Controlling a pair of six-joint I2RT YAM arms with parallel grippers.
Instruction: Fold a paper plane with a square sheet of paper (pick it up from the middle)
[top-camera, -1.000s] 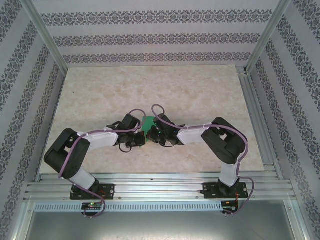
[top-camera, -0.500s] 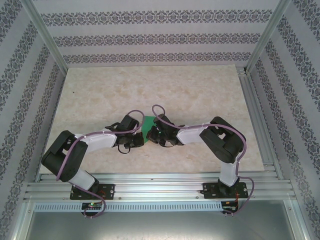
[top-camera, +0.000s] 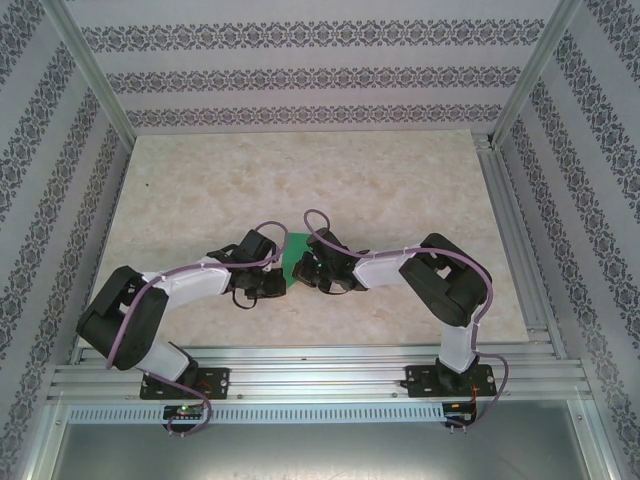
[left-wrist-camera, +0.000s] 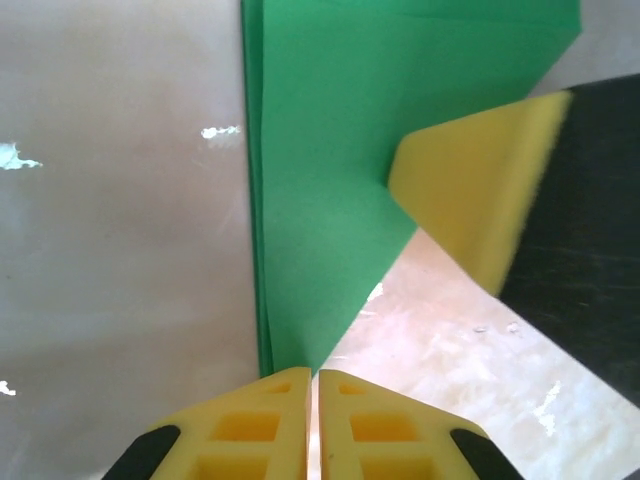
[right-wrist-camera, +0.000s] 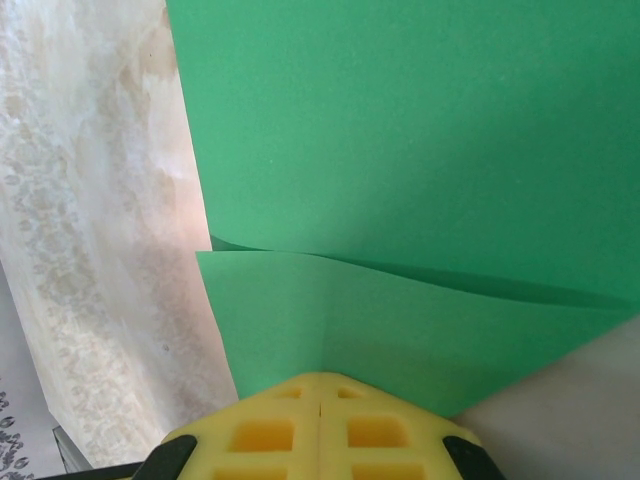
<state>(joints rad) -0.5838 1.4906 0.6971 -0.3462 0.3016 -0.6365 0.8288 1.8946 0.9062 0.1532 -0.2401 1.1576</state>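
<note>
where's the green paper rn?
Top view: middle of the table, between the two wrists. The green paper is pinched by the right gripper, one corner at the left gripper.

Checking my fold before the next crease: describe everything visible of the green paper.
The green paper is thin and plain, folded into stacked layers with one straight edge, tapering to a point. One flap bows slightly open. Near the middle of the table, the right gripper pinches one edge; the point meets the left gripper's nearly closed fingertips.
</note>
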